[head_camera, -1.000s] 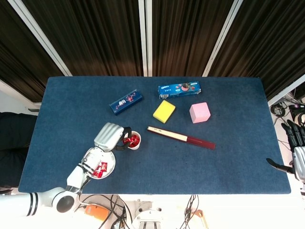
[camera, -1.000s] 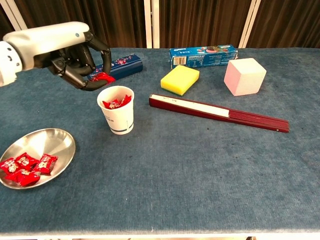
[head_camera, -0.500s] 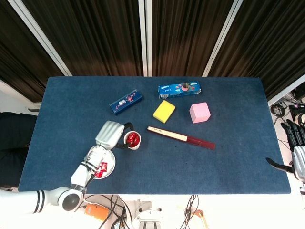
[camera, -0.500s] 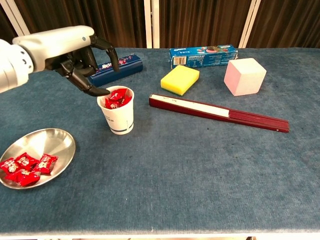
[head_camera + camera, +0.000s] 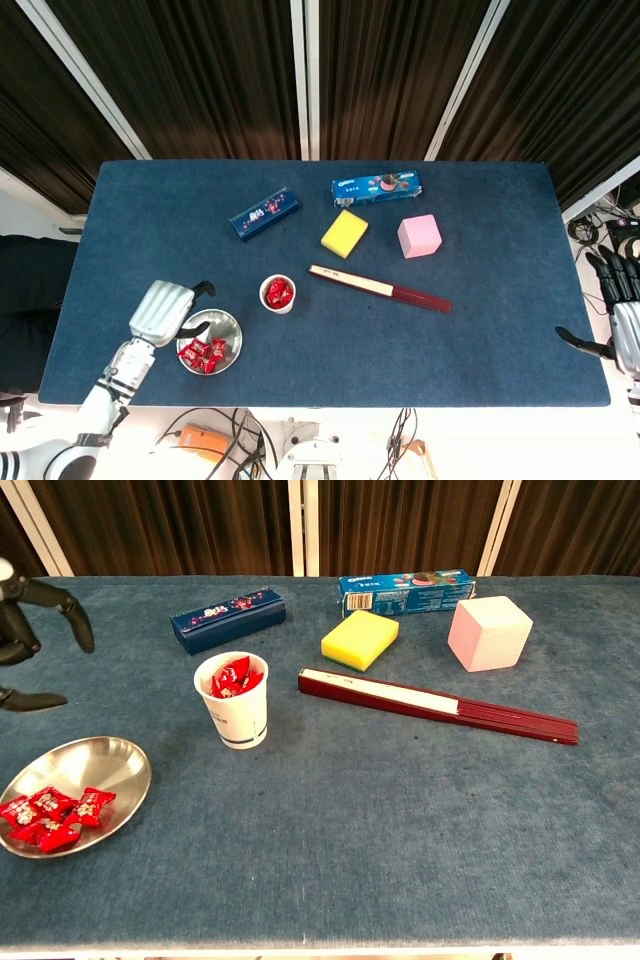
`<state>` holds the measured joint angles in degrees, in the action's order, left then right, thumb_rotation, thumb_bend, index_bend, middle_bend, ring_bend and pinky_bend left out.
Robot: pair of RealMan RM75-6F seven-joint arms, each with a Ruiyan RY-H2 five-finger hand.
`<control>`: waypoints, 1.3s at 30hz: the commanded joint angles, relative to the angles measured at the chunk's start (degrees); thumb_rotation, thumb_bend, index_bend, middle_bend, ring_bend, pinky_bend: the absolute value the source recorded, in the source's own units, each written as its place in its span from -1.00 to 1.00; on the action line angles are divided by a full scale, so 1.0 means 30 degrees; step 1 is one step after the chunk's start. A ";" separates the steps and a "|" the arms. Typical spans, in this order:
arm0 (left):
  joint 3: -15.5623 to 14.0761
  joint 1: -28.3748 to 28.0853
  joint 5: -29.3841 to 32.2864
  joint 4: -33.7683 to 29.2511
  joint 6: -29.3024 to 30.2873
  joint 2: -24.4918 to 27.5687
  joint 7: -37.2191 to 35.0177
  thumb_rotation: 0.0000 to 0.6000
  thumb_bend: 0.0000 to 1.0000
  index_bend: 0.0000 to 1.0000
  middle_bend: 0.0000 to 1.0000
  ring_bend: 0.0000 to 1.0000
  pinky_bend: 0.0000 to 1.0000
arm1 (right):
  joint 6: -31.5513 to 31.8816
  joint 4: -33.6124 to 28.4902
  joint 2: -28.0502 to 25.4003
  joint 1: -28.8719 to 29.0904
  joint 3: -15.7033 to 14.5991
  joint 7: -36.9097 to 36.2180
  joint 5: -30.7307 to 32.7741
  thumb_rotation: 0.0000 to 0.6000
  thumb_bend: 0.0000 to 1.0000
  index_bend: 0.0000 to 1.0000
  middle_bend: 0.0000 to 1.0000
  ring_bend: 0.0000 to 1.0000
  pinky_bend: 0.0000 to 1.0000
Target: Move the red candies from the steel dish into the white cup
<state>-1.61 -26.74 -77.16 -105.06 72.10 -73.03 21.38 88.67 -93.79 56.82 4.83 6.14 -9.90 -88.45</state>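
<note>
A: Just dropped one in, pulled back from over the small white paper cup (image 5: 233,712) w/ red wrapped candies (image 5: 231,677) piled inside. Left hand (image 5: 165,307) now beside the shallow round steel dish (image 5: 228,322), fingers spread, holding nothing.

B: So another trip coming prob. Still a cluster of red wrapped candies (image 5: 55,813) in the dish.

A: Yep. Only fingertips at frame edge in chest view. Head view also catches right hand (image 5: 622,320) parked off table, fingers apart, idle.
</note>
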 commanded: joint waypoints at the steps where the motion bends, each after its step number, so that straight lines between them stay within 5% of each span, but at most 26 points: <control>1: -0.1100 0.0742 -0.1068 0.0871 0.0335 0.0270 -0.0034 1.00 -0.66 -0.22 0.86 0.76 0.80 | -0.0007 -0.0079 -0.0037 0.0019 -0.0001 0.0071 -0.0028 1.00 -0.76 -1.00 -0.99 -1.00 -0.98; 10: -0.2607 0.2090 -0.2651 0.2229 0.0522 0.0041 0.0189 1.00 -0.63 -0.22 0.86 0.75 0.80 | -0.0069 -0.0299 -0.0020 0.0087 -0.0070 0.0279 -0.0165 1.00 -0.76 -1.00 -0.99 -1.00 -0.98; 39: -0.1961 0.2091 -0.1618 0.3264 -0.2513 -0.1436 0.1696 1.00 -0.49 -0.10 0.86 0.75 0.80 | -0.0020 -0.0192 0.0112 -0.0023 -0.0196 0.0231 -0.0104 1.00 -0.76 -1.00 -0.99 -1.00 -0.98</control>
<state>-7.61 -20.32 -82.23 -95.26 64.89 -77.22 26.36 88.63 -94.37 57.16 4.76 5.56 -9.21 -88.78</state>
